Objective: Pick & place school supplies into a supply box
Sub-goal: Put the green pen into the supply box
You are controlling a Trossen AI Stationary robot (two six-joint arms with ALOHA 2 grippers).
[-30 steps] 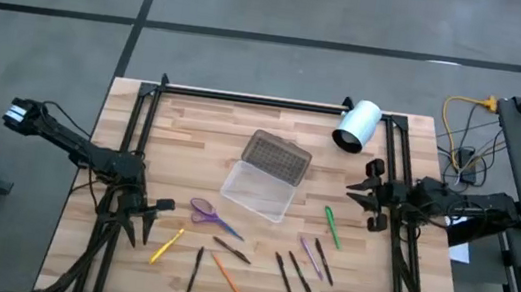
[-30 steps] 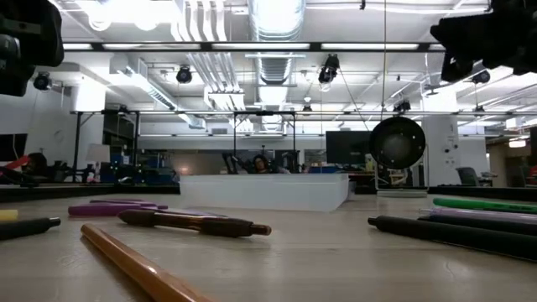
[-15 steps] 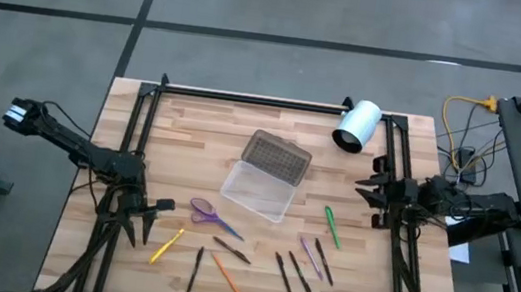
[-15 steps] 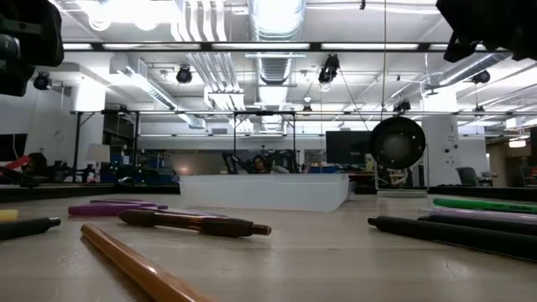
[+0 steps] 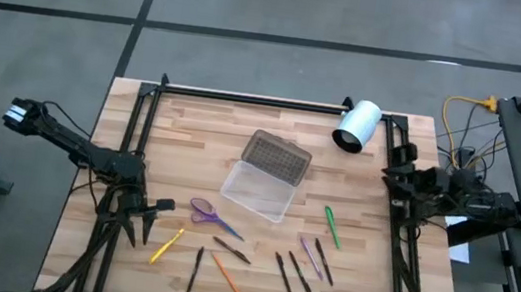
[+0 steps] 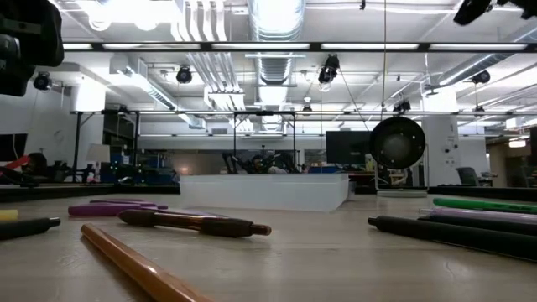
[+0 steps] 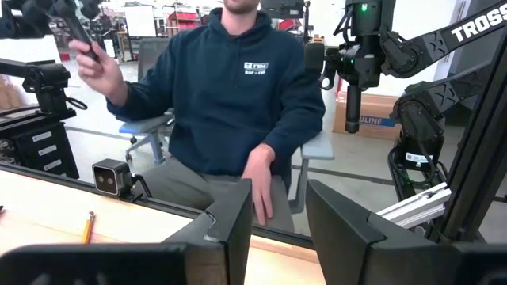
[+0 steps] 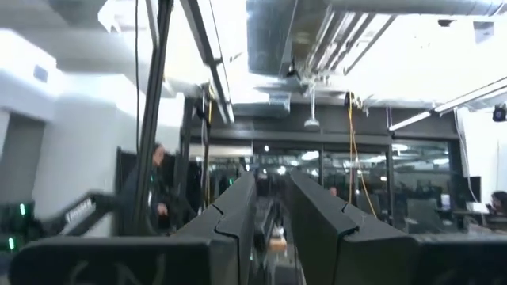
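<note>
The supply box lies open at mid-table, its clear tray flat on the wood and its dotted grey lid folded back toward the far edge. The school supplies lie loose on the near half: purple scissors, a yellow pen, an orange pencil, a green pen, a purple pen and several black pens. My left gripper hovers open near the yellow pen, nothing between its fingers. My right gripper is raised at the table's right edge, tipped upward, open by a narrow gap and holding nothing.
A white cylinder is held up off the table at the far right corner. Black frame rails run along both sides and the far edge. A seated person is beyond the near edge. Bare wood lies between the box and the left rail.
My right gripper has risen and drawn back toward the table's right edge, tipping its fingers upward; in the low view it has climbed almost out of the top corner. Nothing on the table has moved.
</note>
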